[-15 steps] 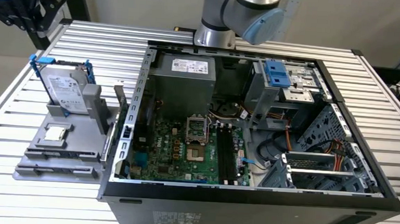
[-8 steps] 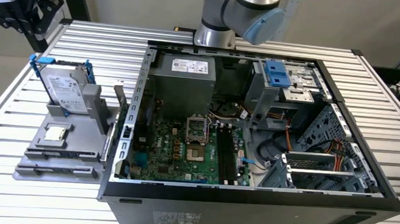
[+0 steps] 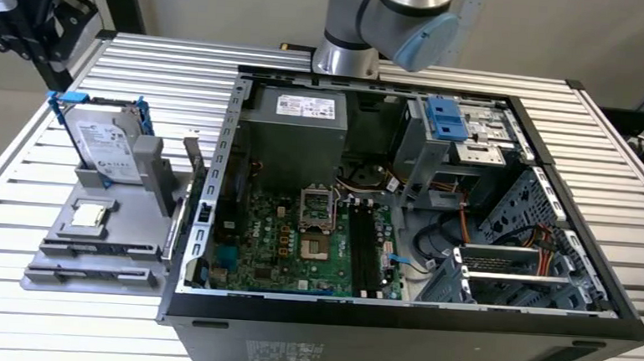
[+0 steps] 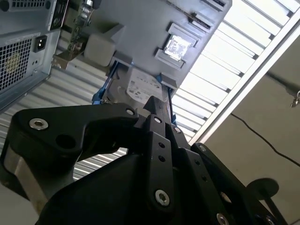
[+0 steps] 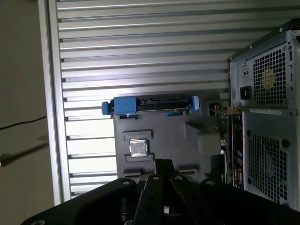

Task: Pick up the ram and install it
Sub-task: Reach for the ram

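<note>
Arm (image 3: 394, 21) standing behind computer case (image 3: 402, 341); gripper (image 5: 162, 164) hanging high over grey holder (image 5: 176, 140), fingers closed together.

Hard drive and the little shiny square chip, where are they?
hard drive (image 3: 107, 146), exterior view, middle of its silver labelled face.
square chip (image 5: 138, 148), first wrist view, centre of its shiny top.

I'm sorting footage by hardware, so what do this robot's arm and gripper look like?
In the exterior view the arm is a silver-grey metal tube with rounded joints, one closed by a light blue cap. In both wrist views the gripper is matte black, built of flat linked bars joined by silver screws and pins.
</note>
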Controlling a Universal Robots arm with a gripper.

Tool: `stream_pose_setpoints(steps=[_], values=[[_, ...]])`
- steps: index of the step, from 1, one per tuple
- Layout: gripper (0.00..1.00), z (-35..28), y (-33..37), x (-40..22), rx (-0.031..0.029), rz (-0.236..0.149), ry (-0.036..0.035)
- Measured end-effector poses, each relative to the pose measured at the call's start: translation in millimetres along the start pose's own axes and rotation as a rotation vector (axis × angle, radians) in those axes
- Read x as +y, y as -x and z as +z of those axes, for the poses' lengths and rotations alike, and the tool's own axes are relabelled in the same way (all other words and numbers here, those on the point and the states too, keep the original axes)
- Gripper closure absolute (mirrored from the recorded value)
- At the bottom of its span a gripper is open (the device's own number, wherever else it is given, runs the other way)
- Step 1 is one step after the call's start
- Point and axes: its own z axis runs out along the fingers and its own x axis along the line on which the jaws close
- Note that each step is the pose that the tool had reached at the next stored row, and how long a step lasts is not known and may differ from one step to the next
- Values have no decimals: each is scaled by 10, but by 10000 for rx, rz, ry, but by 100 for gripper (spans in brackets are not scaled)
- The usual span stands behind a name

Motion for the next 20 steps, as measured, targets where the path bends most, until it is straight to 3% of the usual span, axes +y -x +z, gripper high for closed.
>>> stream_pose_setpoints(steps=[20], values=[[100, -16, 21, -334, 0, 0, 0]])
